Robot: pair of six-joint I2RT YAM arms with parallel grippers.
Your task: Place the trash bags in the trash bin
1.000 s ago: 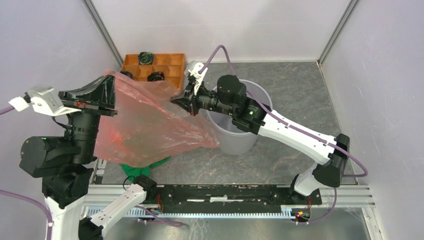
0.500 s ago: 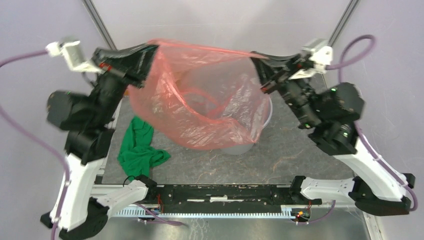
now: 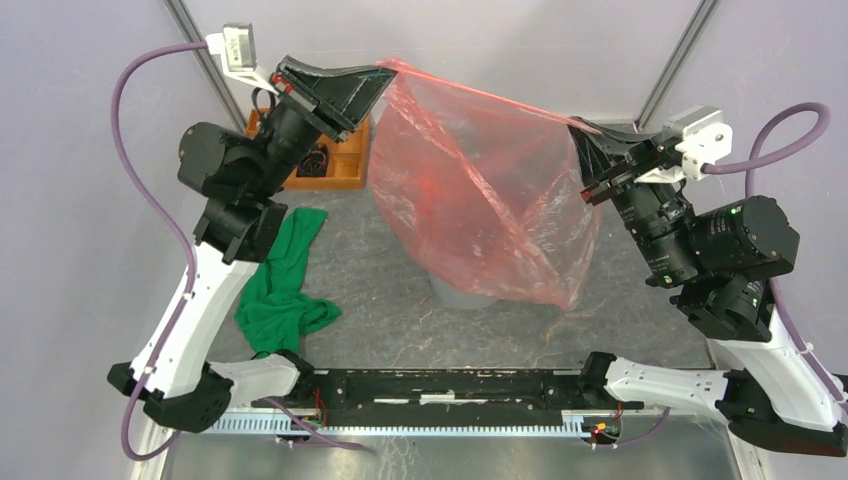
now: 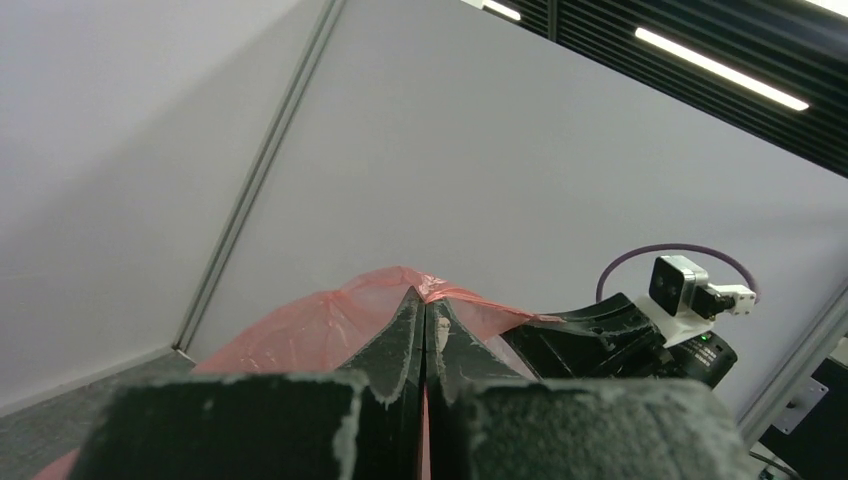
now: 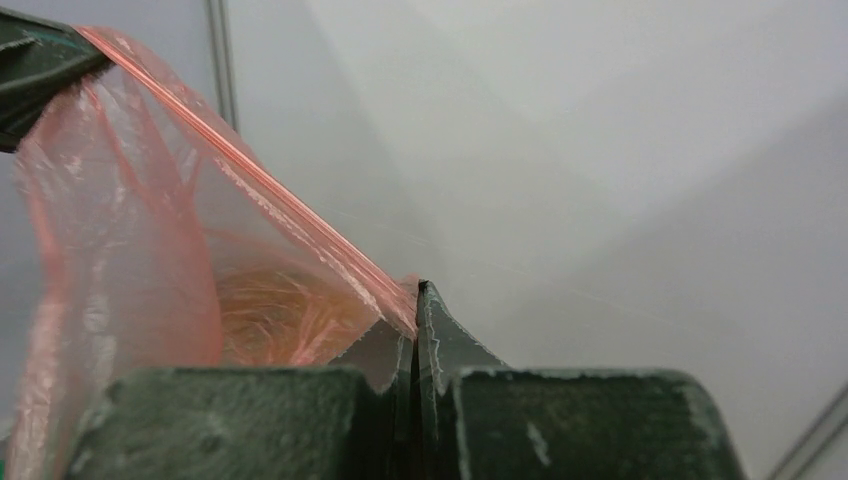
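The red-orange trash bag point(image 3: 480, 200) hangs in the air, its top edge pulled taut between both grippers. My left gripper point(image 3: 387, 71) is shut on the bag's upper left corner, and in the left wrist view its tips point(image 4: 424, 300) pinch the film point(image 4: 300, 330). My right gripper point(image 3: 573, 125) is shut on the opposite corner; the right wrist view shows its tips point(image 5: 415, 292) clamping the bag's edge point(image 5: 150, 250). The pale grey trash bin point(image 3: 462, 297) stands on the table under the bag, and only its lower wall shows.
A green cloth point(image 3: 280, 290) lies crumpled on the table at the left. A brown wooden tray point(image 3: 340, 165) with small black rolls sits at the back left, partly behind the left arm. Grey walls enclose the table.
A second ago the bag hung at the left as the right gripper closed on it. Both arms have since lifted it, spread it and carried it right, over the bin.
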